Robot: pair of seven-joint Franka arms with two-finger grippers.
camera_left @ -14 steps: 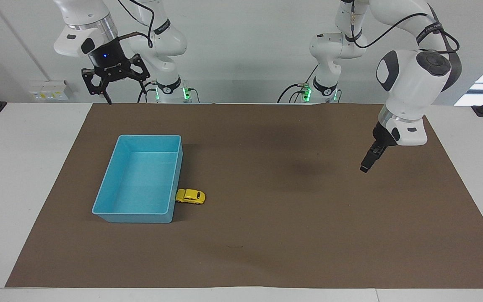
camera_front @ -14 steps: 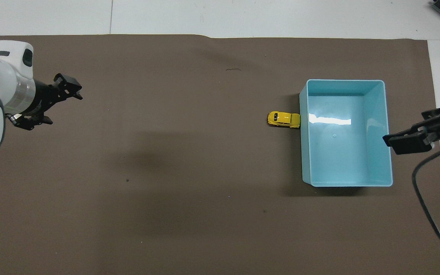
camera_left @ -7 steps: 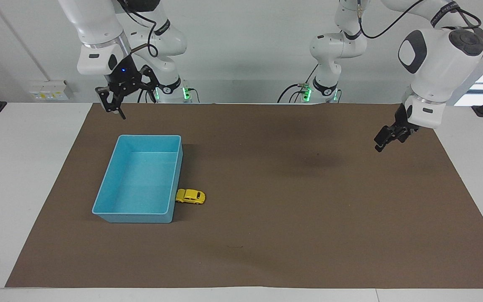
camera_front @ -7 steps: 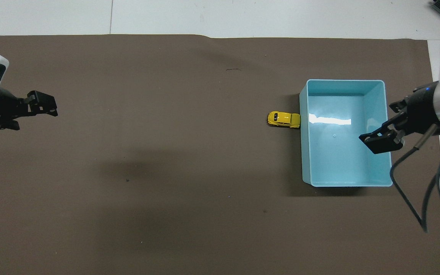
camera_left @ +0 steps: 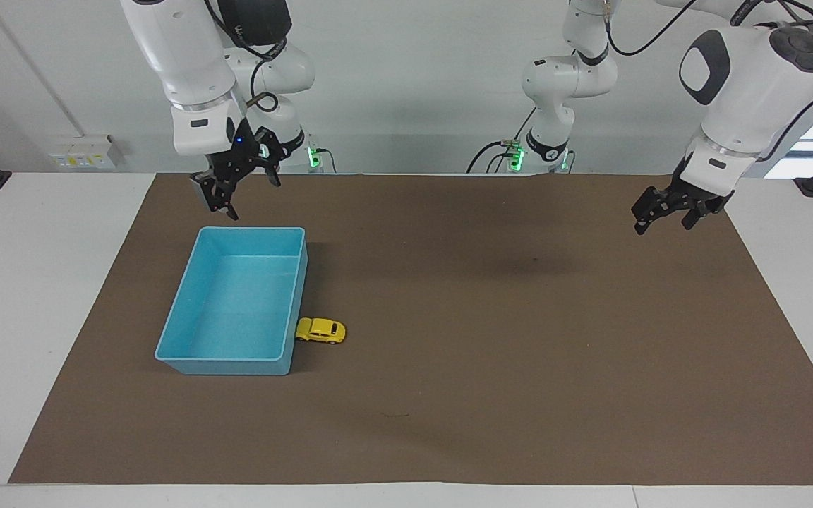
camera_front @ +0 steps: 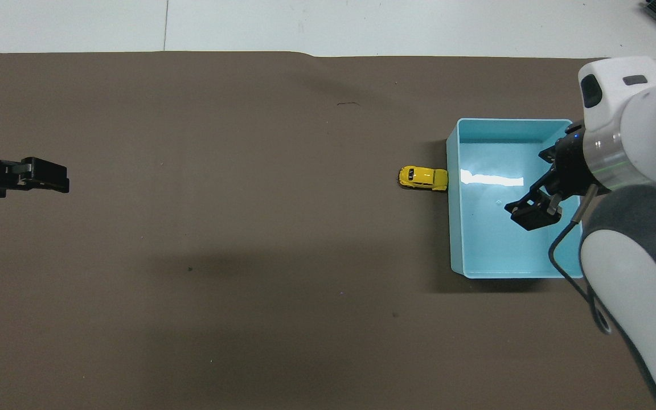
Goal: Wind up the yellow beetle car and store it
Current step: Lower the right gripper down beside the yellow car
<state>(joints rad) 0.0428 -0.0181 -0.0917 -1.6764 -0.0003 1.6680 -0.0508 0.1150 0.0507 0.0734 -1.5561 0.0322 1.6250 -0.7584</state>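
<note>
The yellow beetle car [camera_left: 320, 330] [camera_front: 422, 177] stands on the brown mat. One end touches the long wall of the light-blue tray [camera_left: 237, 230] [camera_front: 510, 122], on the side toward the left arm's end. The tray has nothing in it. My right gripper [camera_left: 250, 196] [camera_front: 534, 195] is open, holds nothing, and hangs in the air over the tray. My left gripper [camera_left: 662, 226] [camera_front: 54, 177], also open with nothing in it, is raised over the mat's edge at the left arm's end, well away from the car.
The brown mat [camera_left: 491, 339] [camera_front: 248, 228] covers most of the white table [camera_left: 32, 282]. A cable [camera_front: 567, 267] hangs from the right arm's wrist over the tray's corner.
The right gripper has swung in from beside the tray to above it. The left gripper has risen and drawn back toward its own end of the mat. Car and tray have not moved.
</note>
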